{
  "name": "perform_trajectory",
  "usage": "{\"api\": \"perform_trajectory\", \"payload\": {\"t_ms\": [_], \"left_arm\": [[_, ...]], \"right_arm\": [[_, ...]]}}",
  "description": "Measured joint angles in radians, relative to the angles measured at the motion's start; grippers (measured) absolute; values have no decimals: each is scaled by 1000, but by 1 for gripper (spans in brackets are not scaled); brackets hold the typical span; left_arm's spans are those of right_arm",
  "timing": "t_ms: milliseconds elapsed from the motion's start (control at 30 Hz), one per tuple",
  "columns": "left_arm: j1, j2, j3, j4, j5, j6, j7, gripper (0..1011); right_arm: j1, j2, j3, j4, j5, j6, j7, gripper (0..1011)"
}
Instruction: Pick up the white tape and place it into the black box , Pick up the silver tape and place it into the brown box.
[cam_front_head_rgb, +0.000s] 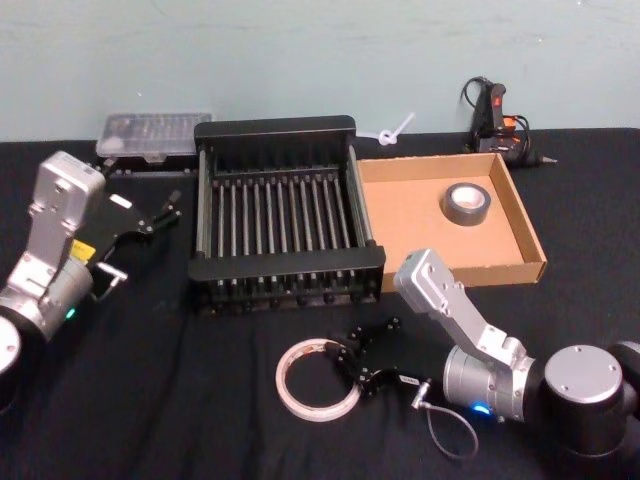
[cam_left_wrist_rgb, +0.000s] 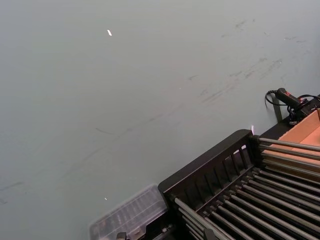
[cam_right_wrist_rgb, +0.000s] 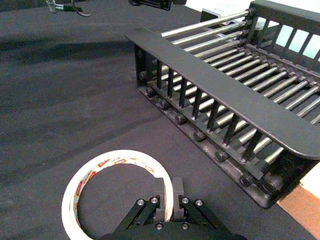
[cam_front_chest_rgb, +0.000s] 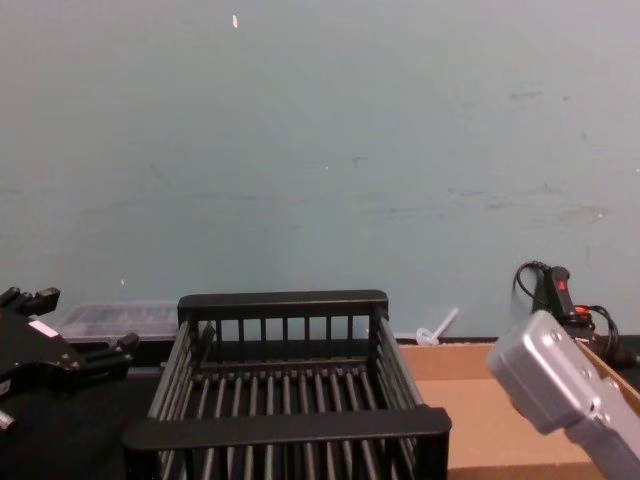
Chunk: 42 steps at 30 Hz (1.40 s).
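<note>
**Grey roll already boxed, white ring in the jaws but not yet lifted**

Cardboard first: the silver tape (cam_front_head_rgb: 467, 201) already lies inside the brown box (cam_front_head_rgb: 523, 240), toward its far side, so you can judge that half of the job done; the white tape (cam_front_head_rgb: 316, 379) is what remains, and it lies flat on the black table cloth (cam_front_head_rgb: 150, 400), just in front of the black box (cam_front_head_rgb: 289, 285), whose slatted floor holds nothing.

Your right gripper (cam_right_wrist_rgb: 168, 206) is down at the ring; in the right wrist view its fingers are closed narrow across the ring's wall, one inside the hoop and one outside, so the grasp looks made while the ring rests on the cloth; lifting it and carrying it over the near rim is what you have left. Your left gripper (cam_front_head_rgb: 158, 216) waits beside the crate's left wall, fingers apart and holding nothing.

On materials: the ring is thin, wide and opaque, with red marks on its white core; it may flex or tilt when held by one wall; the crate is rigid plastic with round bars and thick solid rims; the tray is shallow, low-walled card; the grey roll is small, thick and dull.
</note>
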Motion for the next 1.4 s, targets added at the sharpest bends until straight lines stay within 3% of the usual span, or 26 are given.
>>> {"api": "perform_trajectory", "payload": {"t_ms": [433,1033,1400], "left_arm": [[0,0,0,0,0,0,0,1001],[0,0,0,0,0,0,0,1001],[0,0,0,0,0,0,0,1002]], "right_arm": [[0,24,6,-35,30,-18,39,99],[12,94,61,-181,108,-40,47,99],[73,83,68,-155,120,-48,34,99]]}}
